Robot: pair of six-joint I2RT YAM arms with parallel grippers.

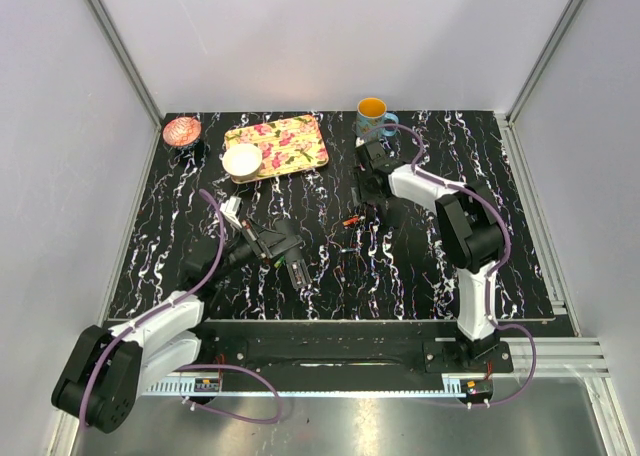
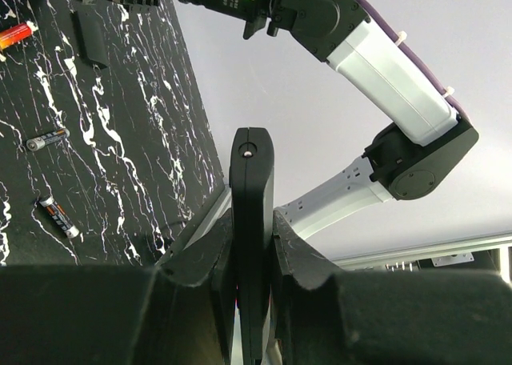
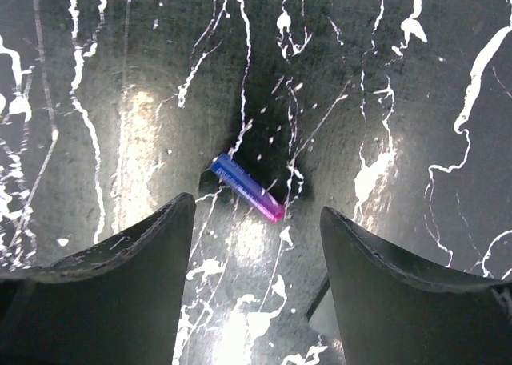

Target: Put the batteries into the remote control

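Note:
The remote control (image 2: 252, 157), a slim black bar seen edge-on, is clamped between the fingers of my left gripper (image 2: 252, 209), which holds it off the table. In the top view my left gripper (image 1: 290, 256) sits left of centre. My right gripper (image 3: 258, 213) points down at the table, open and holding nothing. A purple-blue battery (image 3: 247, 188) lies flat just ahead of its fingertips. In the top view the right gripper (image 1: 363, 211) hides that battery. An orange-red battery (image 1: 351, 220) lies beside it, also seen as the orange-red battery (image 2: 16, 35). Two dark batteries (image 2: 46, 139) (image 2: 58, 216) lie loose.
A small flat black piece (image 2: 92, 38) lies near the orange-red battery. At the back stand a floral tray (image 1: 295, 141), a white bowl (image 1: 242, 160) on its corner, a reddish bowl (image 1: 182, 131) and a mug (image 1: 373, 116). White walls enclose the table.

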